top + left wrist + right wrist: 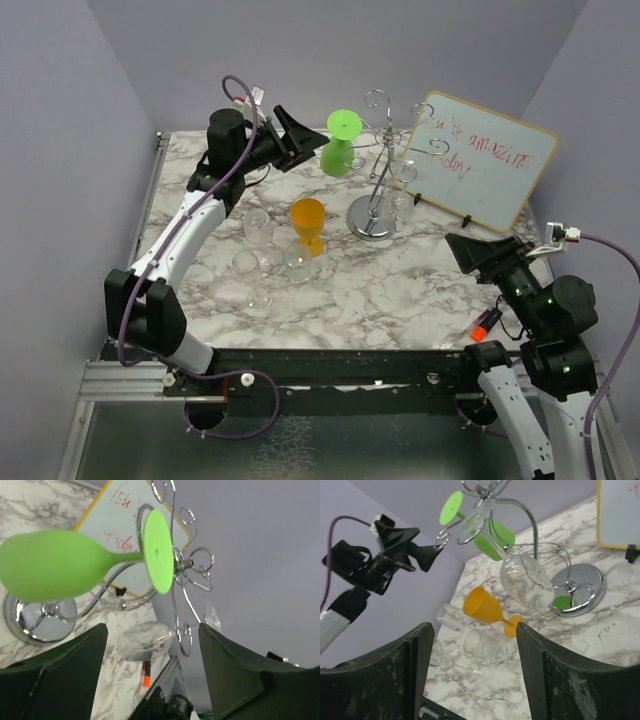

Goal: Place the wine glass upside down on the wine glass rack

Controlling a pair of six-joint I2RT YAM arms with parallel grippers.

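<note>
Green wine glass (337, 158) hangs bowl-down from a curled arm on the left side of the wine glass rack (374, 215), far centre of the worktop (400, 290). Left hand (308, 140) released, spread just left of it, not touching. Right hand (458, 245) spread, empty, near right. Clear glass (525, 582) hangs on the rack too. Orange glass (308, 218) and clear glasses (257, 226) sit near-left of the base. Whiteboard (485, 165) stands far right.

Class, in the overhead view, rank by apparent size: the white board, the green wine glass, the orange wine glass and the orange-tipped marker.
1. white board
2. green wine glass and orange wine glass: too alike to rank
3. orange-tipped marker
</note>
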